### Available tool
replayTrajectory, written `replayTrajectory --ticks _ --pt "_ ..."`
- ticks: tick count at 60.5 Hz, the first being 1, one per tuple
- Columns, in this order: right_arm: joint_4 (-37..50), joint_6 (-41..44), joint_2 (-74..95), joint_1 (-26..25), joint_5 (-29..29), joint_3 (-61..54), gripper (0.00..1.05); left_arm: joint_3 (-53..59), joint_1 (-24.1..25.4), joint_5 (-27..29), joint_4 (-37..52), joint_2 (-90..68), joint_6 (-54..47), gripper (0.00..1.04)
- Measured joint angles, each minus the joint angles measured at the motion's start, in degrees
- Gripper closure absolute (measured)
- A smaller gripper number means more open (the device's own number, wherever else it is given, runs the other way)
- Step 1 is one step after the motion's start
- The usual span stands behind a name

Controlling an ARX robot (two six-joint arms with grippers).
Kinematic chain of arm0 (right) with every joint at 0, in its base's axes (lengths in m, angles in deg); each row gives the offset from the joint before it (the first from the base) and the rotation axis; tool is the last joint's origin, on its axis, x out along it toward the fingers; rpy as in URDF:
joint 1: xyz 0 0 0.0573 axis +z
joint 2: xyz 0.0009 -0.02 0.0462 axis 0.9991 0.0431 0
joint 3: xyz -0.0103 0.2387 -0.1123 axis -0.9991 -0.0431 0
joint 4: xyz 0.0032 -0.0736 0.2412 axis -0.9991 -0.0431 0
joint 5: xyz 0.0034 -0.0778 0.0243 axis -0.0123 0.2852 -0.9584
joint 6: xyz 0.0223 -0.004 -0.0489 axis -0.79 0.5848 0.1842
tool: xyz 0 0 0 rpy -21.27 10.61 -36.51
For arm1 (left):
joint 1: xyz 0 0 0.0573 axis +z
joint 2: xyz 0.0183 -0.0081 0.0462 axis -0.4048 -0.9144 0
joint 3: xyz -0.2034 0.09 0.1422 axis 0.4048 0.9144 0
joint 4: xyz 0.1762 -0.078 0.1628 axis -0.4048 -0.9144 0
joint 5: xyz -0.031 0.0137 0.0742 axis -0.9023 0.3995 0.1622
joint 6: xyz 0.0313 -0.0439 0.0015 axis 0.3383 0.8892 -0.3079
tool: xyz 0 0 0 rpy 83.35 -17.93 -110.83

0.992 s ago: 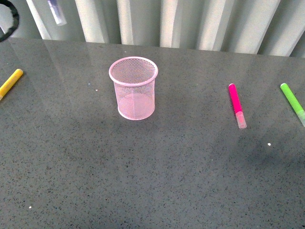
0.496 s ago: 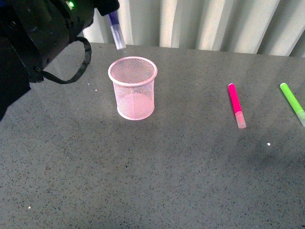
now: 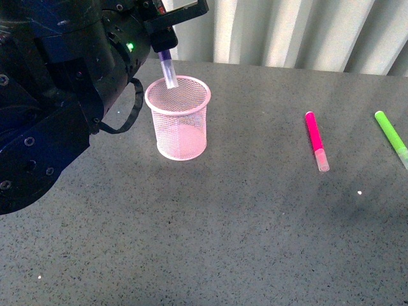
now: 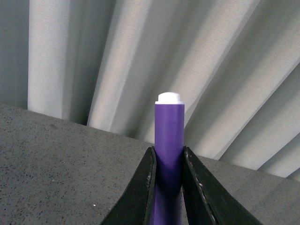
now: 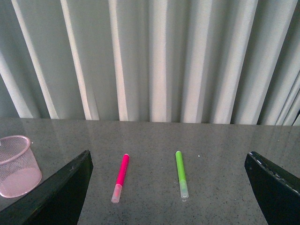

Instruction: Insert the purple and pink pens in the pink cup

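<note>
My left gripper (image 3: pixel 164 43) is shut on the purple pen (image 3: pixel 168 69) and holds it upright, clear cap down, its tip at the back rim of the pink cup (image 3: pixel 178 121). In the left wrist view the purple pen (image 4: pixel 169 140) stands between the two black fingers (image 4: pixel 143 187). The pink pen (image 3: pixel 316 140) lies flat on the table, right of the cup, clear cap toward me. My right gripper (image 5: pixel 168 187) is open and empty; its view shows the pink pen (image 5: pixel 119 177) and the cup (image 5: pixel 18 165) at the left edge.
A lime green marker (image 3: pixel 393 138) lies at the right edge, also seen in the right wrist view (image 5: pixel 180 172). The dark grey speckled table (image 3: pixel 217 223) ends at a pleated white curtain (image 3: pixel 287 32) behind. My left arm's black body (image 3: pixel 57 95) fills the upper left.
My left arm has come in from the upper left, bringing the purple pen rightward and down until its cap reaches the cup's rim. The pink pen and the cup have not moved.
</note>
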Motion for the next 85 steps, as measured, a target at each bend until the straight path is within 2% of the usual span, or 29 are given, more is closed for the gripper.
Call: replayTrajectory --ticks 22,32,38,54,59,67,71,81,85 --pt "0.0 0.0 0.0 0.0 0.0 0.0 0.07 -0.8 -0.3 0.9 0.2 -3.1 -0.2 0.92" --pt "0.0 0.0 0.0 0.0 0.0 0.0 0.07 -1.3 -0.4 -0.3 -3.3 -3.2 0.2 0.92" --pt "0.0 0.0 0.0 0.0 0.0 0.0 0.07 -1.1 -0.4 -3.6 -7.2 -3.1 2.5 0.68" --pt "0.0 0.0 0.0 0.0 0.0 0.0 0.07 1.1 2.0 -5.1 -13.8 2.1 6.4 0.22" --pt "0.0 0.0 0.0 0.0 0.0 0.0 0.07 2.3 3.4 -6.7 -21.1 7.8 4.7 0.06" --pt "0.0 0.0 0.0 0.0 0.0 0.0 0.07 3.7 5.0 -8.5 -36.4 16.3 -0.2 0.07" --pt "0.0 0.0 0.0 0.0 0.0 0.0 0.07 3.9 5.2 -8.4 -38.1 17.5 -1.2 0.07" --pt "0.0 0.0 0.0 0.0 0.0 0.0 0.07 4.4 5.2 -7.8 -37.6 17.2 -3.3 0.08" --pt "0.0 0.0 0.0 0.0 0.0 0.0 0.07 8.1 5.4 -2.4 -24.6 16.1 -8.2 0.18"
